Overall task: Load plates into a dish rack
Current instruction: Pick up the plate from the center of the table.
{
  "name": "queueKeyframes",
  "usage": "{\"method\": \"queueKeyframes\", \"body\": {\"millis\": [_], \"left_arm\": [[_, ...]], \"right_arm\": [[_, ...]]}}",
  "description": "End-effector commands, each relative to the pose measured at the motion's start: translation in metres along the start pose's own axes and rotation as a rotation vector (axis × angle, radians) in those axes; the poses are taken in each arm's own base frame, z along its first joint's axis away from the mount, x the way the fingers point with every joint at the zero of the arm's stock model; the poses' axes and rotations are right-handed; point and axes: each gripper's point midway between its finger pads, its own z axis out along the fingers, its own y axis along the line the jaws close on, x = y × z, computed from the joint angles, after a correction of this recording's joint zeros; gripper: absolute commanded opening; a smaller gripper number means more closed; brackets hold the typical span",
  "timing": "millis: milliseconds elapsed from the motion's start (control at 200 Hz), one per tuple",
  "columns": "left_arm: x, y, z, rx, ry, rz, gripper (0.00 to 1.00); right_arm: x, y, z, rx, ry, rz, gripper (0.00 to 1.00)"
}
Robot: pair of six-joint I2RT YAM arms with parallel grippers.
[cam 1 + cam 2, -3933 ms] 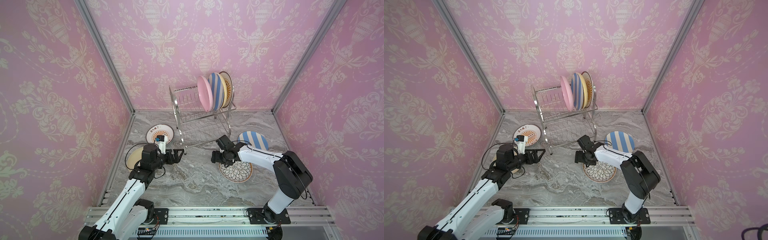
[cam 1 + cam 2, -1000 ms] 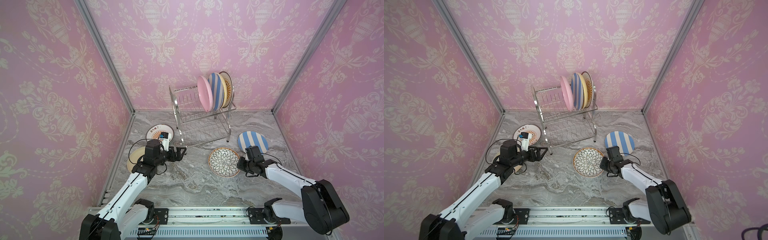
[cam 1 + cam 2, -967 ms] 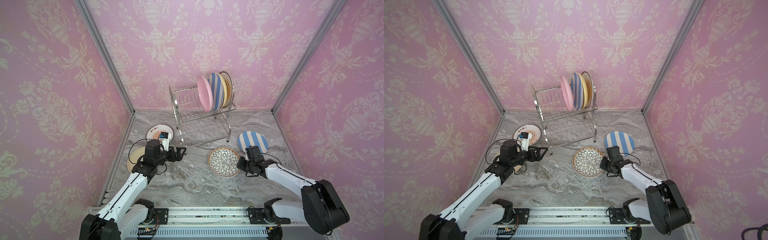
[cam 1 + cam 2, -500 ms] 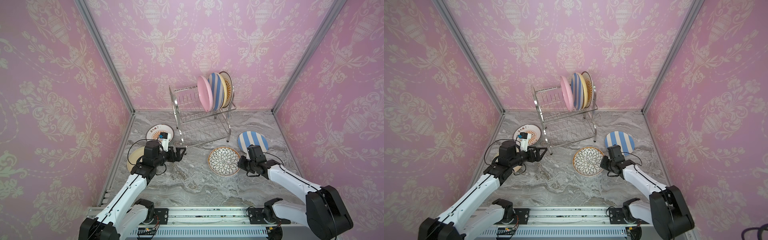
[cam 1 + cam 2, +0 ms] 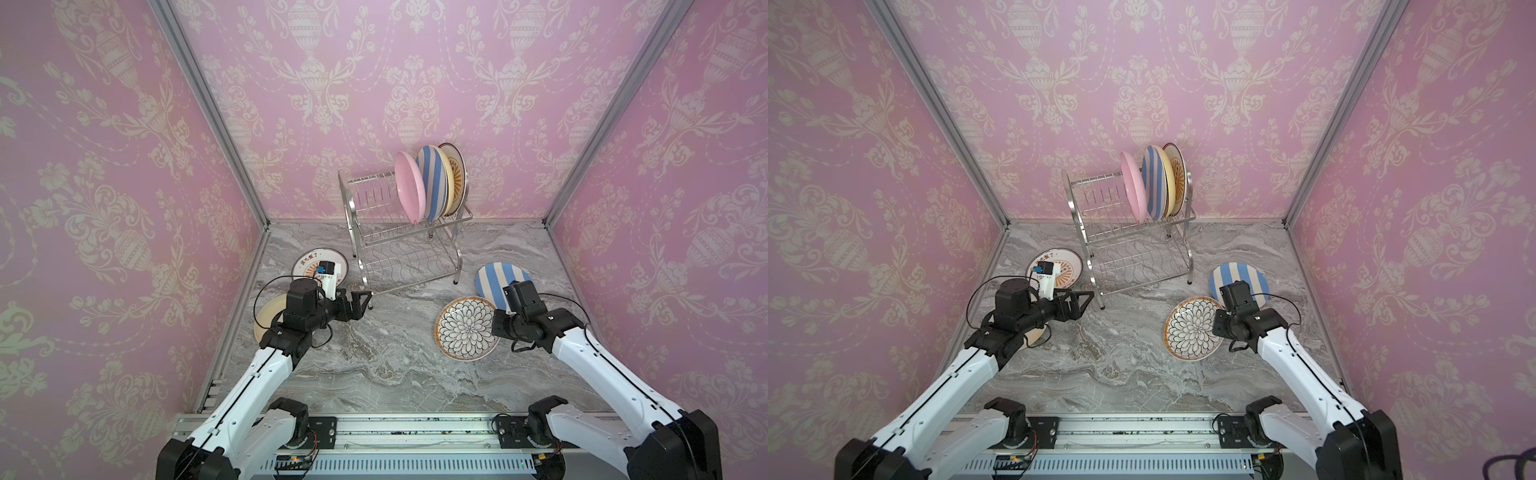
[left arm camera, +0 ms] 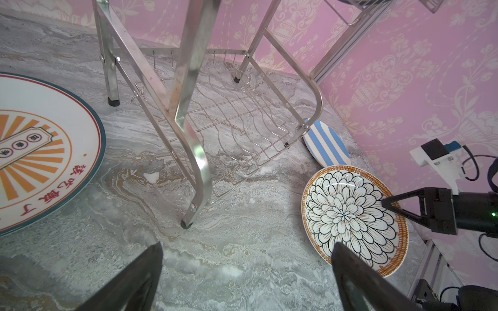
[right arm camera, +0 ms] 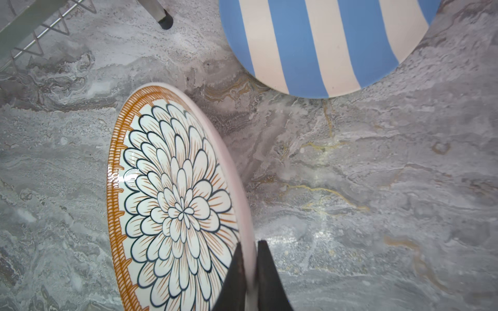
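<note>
The black-petal plate (image 7: 175,210) is pinched at its orange-hatched rim by the right claw (image 7: 249,243). Its two dark fingers (image 7: 234,269) are clenched on either face of the edge, with only the rim's thickness between them. In both top views this plate sits right of centre in the frame, low over the grey marble table (image 5: 374,365). It is tipped up at the gripped side. Just above it in the frame, toward the right wall, a blue-white striped plate (image 5: 494,276) lies flat on the table, near the petal plate but apart from it, with the right wrist covering part of it. Left of centre, the left claw (image 5: 365,297) hangs released and empty, jaws wide apart, its tips just beside the front leg (image 6: 199,167) of the dish rack (image 5: 399,245). Behind that arm a sunburst plate (image 5: 309,264) lies flat near the left wall. A cream plate (image 5: 268,316) lies lower in the frame, largely hidden under the arm. The rack stands at upper centre by the back wall. At the right end of its upper shelf four plates stand on edge, close together: a pink plate (image 5: 409,187), a second striped plate (image 5: 432,183), a yellow plate (image 5: 1169,183) and a second sunburst plate (image 5: 457,174).
</note>
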Motion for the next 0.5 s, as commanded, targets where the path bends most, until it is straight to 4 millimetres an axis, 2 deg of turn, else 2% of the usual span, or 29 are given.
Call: {"method": "queueKeyframes", "body": {"millis": [0,100,170,195,260,275,325,495], "left_arm": [[-0.039,-0.011,-0.003,-0.004,-0.090,0.079,0.99],[-0.052,-0.011,-0.002,-0.015,-0.128,0.070,0.99],[-0.061,-0.013,-0.003,-0.004,-0.164,0.070,0.99],[-0.064,-0.013,-0.004,-0.006,-0.176,0.068,0.99],[-0.068,-0.010,-0.004,-0.022,-0.193,0.068,0.99],[-0.079,-0.015,-0.007,-0.017,-0.216,0.077,0.99],[-0.084,-0.012,-0.007,-0.027,-0.222,0.080,0.99],[-0.095,-0.001,-0.008,-0.047,-0.224,0.099,0.99]], "right_arm": [[-0.037,0.034,-0.058,-0.072,-0.142,-0.120,0.00],[-0.044,0.051,-0.087,-0.075,-0.167,-0.198,0.00],[-0.041,0.061,-0.098,-0.074,-0.167,-0.257,0.00],[-0.046,0.068,-0.111,-0.099,-0.191,-0.269,0.00],[-0.045,0.081,-0.123,-0.126,-0.196,-0.317,0.00],[-0.045,0.084,-0.126,-0.136,-0.200,-0.329,0.00],[-0.045,0.096,-0.138,-0.166,-0.211,-0.368,0.00],[-0.069,0.124,-0.185,-0.225,-0.304,-0.425,0.00]]}}
